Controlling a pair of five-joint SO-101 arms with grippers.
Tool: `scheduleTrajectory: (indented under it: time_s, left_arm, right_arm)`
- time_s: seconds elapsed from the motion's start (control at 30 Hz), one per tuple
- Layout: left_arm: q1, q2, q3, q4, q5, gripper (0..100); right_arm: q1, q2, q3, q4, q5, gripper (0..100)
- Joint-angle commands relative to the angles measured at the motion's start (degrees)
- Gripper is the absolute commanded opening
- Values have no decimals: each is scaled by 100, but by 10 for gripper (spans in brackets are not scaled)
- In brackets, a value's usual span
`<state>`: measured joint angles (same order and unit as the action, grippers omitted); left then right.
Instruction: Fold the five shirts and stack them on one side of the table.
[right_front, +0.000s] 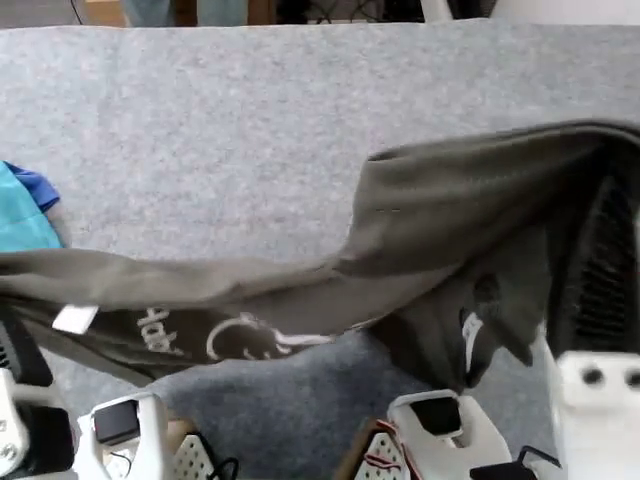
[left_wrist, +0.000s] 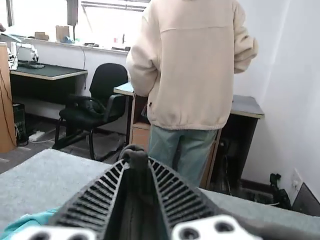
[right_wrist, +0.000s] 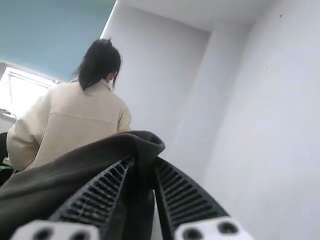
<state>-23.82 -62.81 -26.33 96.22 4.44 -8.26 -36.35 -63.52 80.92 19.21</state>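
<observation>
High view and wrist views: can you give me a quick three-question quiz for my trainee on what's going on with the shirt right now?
1. Which gripper holds the end of the dark shirt nearest the teal cloth?
2. True or false: the dark shirt lies folded flat on the table.
3. The right gripper is shut on: A) the dark shirt, B) the teal cloth, C) nothing.
Key: 1, the left gripper. 2, false: the shirt hangs stretched between both grippers. 3, A.
</observation>
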Motion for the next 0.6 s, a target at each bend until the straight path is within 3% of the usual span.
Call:
scheduleTrajectory:
  time_s: [0.0,0.1,0.23,0.33,0.43,0.5,0.57]
  left_arm:
    - [-4,18,611,-18,-9,29]
    - [22,35,1877,-607,-9,29]
    - [40,9,4154,-2514,0,29]
    - [224,79,6062,-4589,9,29]
    - [295,193,7820,-7314,9,29]
    - [303,422,8541,-8932,-26,29]
    - [321,862,8690,-9873,-44,29]
  right_arm:
    - [-9,171,400,79,-35,14]
    - [-9,382,1077,-18,-26,14]
    - [18,875,2387,-941,-26,14]
    - [211,1367,3670,-2391,-26,14]
    - [246,1956,4936,-4448,-26,14]
    - [220,2422,5631,-5855,-26,14]
    - [123,2941,6062,-7033,-26,15]
